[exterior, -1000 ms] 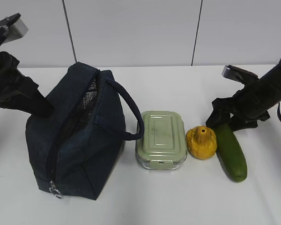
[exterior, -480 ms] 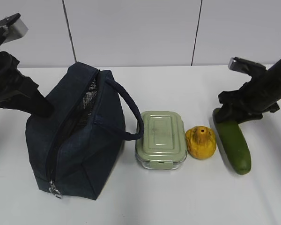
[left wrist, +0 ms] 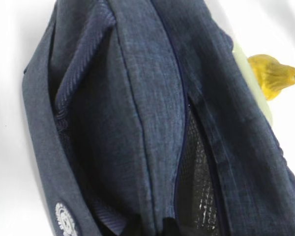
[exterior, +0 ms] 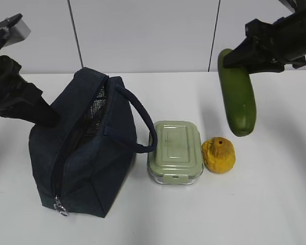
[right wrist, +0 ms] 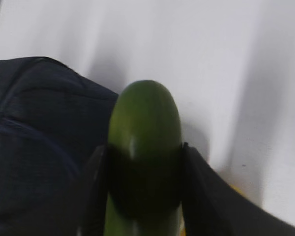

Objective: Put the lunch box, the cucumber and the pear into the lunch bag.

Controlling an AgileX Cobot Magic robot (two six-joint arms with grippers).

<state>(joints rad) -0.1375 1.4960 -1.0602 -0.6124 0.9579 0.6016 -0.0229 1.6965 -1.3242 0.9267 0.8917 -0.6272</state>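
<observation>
Currently, right gripper (exterior: 234,57) clamped on the cucumber (exterior: 237,97), which hangs clear of the table (exterior: 275,204), lower end below the jaws. Pear (exterior: 219,155) below the gripper; box (exterior: 175,150) touching the pear's left side, beside the bag (exterior: 81,148). Left gripper at the bag's left edge, closed.

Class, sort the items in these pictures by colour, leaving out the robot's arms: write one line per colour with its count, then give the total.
Green: 2, the cucumber held in the air by the right pincer and the lunch box with its pale green lid
Yellow: 1, the pear
Navy: 1, the lunch bag
Total: 4
</observation>
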